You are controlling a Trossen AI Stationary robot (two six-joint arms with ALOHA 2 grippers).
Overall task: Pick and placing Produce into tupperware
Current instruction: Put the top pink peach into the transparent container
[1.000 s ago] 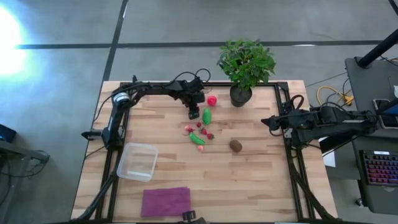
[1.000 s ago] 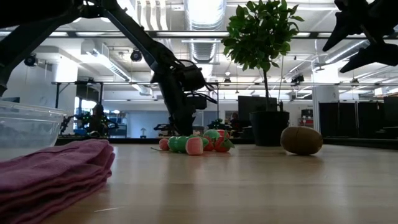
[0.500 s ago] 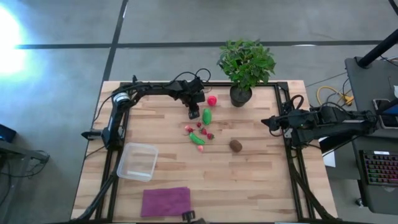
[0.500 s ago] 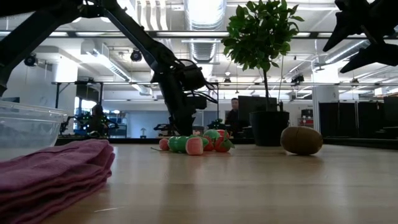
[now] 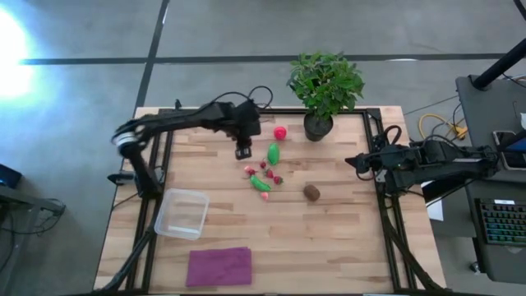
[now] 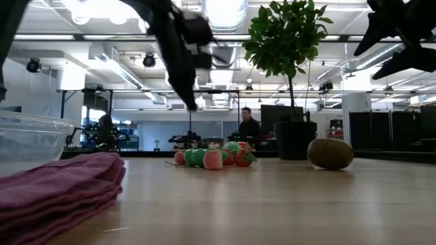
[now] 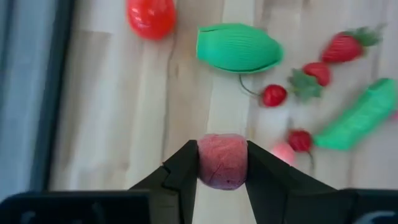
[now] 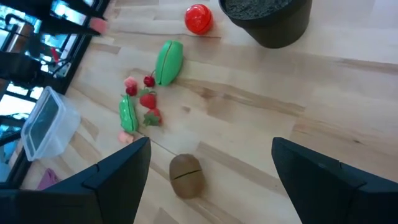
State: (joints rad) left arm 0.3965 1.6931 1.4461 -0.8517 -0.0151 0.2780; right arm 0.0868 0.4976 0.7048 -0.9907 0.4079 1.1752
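Between left gripper (image 7: 222,163) fingers (image 7: 184,167): roundish pink produce piece (image 7: 222,160), no clear long axis.

place: robotics lab | evidence: exposed ceiling ducts (image 6: 225,51), far workstations, person (image 6: 248,128), keyboard (image 5: 503,222) beside table

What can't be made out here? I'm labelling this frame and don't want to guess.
- Held piece: the left gripper pinches a reddish lump; its kind is unclear in the left wrist view, fingers covering its sides, and too small in the high view.
- Tupperware: cut by the low view's edge, base hidden behind the purple cloth.
- Right gripper: fingertips cut off by the right wrist view's edge.
- Small red pieces: too small in the high view.
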